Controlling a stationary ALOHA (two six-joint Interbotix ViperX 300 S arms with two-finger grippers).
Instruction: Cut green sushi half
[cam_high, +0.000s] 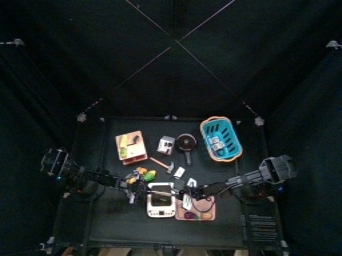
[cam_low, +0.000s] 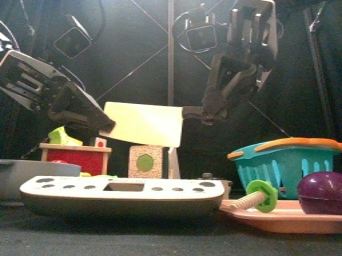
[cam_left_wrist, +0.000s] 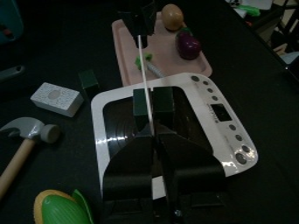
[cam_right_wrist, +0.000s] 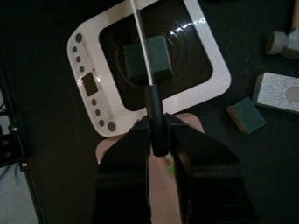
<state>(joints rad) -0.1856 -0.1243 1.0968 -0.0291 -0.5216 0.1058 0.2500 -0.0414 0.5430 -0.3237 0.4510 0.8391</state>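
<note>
The green sushi (cam_low: 258, 193) is a small dark green block on the white tray. It also shows as the green sushi (cam_left_wrist: 142, 61) and the green sushi (cam_right_wrist: 172, 166). A pale knife (cam_low: 140, 125) hangs level above the white tray (cam_low: 120, 195), over the dark green block (cam_low: 144, 160). My left gripper (cam_low: 100, 128) is shut on the blade's left end, seen edge-on as the knife (cam_left_wrist: 140, 70). My right gripper (cam_right_wrist: 156, 122) is shut on the black handle, directly above the pink tray (cam_right_wrist: 117, 149).
A blue basket (cam_low: 287, 160) stands at the right behind the pink tray. A red and yellow box (cam_low: 74, 158) stands at the left. A toy hammer (cam_left_wrist: 24, 140), a white block (cam_left_wrist: 55, 96) and a green-and-yellow item (cam_left_wrist: 65, 210) lie beside the white tray.
</note>
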